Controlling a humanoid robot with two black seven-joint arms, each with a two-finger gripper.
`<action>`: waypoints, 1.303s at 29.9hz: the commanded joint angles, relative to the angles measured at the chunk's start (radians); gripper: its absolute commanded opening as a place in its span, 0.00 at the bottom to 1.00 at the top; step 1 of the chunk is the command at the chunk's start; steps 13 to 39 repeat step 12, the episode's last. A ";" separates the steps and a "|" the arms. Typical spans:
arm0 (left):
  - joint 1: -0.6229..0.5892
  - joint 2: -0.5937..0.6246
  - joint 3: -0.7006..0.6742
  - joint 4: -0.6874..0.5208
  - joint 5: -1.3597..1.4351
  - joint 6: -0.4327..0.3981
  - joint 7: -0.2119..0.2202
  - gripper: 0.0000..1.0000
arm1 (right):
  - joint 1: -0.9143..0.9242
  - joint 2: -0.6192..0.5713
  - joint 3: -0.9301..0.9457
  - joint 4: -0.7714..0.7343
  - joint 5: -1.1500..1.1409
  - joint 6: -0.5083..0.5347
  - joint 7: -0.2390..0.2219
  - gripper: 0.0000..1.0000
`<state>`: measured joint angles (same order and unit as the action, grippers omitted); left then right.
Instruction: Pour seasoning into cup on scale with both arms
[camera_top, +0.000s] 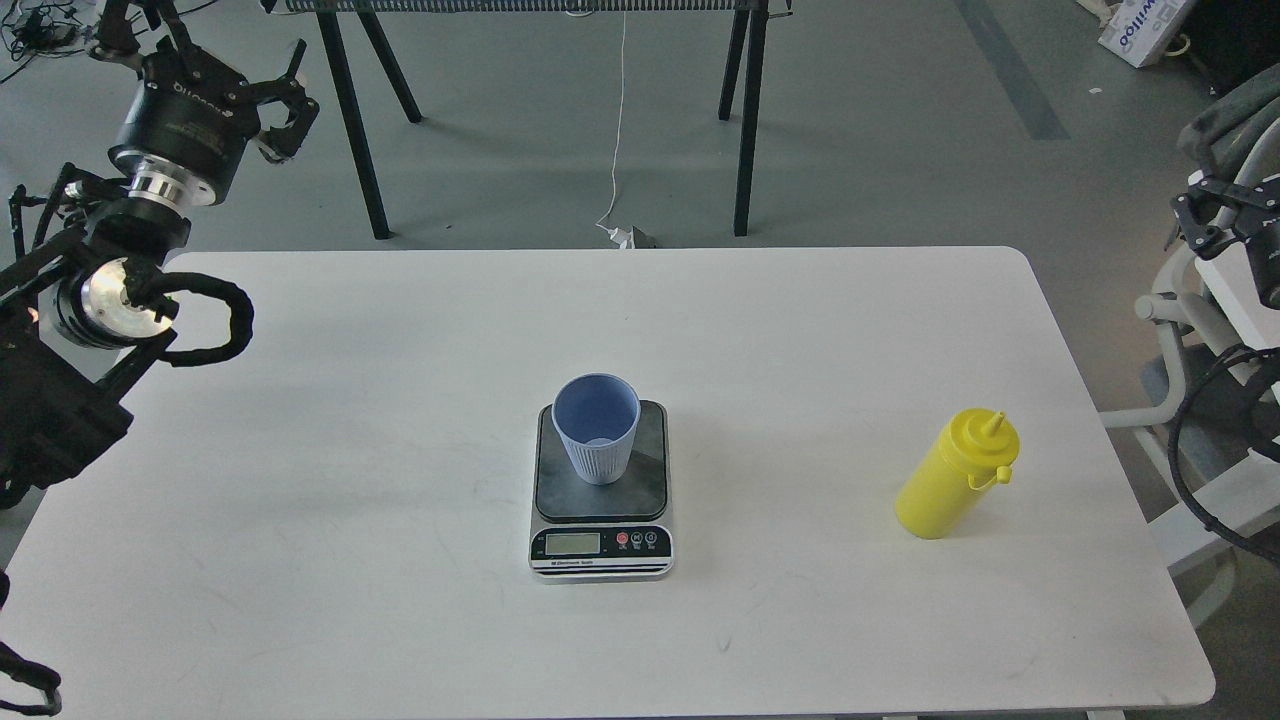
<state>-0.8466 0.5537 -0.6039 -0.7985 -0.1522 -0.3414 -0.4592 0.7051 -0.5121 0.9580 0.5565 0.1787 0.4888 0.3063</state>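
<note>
The pale blue ribbed cup (596, 440) stands upright on the dark plate of the scale (645, 490) at the middle of the white table. The yellow seasoning bottle (955, 475) stands upright at the table's right side, its cap hanging off the nozzle. My left gripper (215, 55) is open and empty, raised beyond the table's far left corner, far from the cup. My right gripper (1200, 215) is at the right edge of the view, off the table and well above the bottle. It is partly cut off, its claws apart and empty.
The table (400, 350) ends just right of the bottle. A white chair (1190, 300) and another table edge stand off to the right, near my right arm. Black trestle legs (745, 120) and a white cable (615, 150) are on the floor behind.
</note>
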 joint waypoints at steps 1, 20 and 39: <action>0.029 -0.003 0.001 0.016 -0.001 0.002 0.001 1.00 | 0.076 0.104 -0.002 -0.107 0.033 0.000 -0.019 0.99; 0.106 -0.015 -0.037 0.015 -0.004 -0.037 0.001 1.00 | 0.114 0.175 -0.015 -0.167 0.033 0.000 -0.019 0.99; 0.106 -0.015 -0.037 0.015 -0.004 -0.037 0.001 1.00 | 0.114 0.175 -0.015 -0.167 0.033 0.000 -0.019 0.99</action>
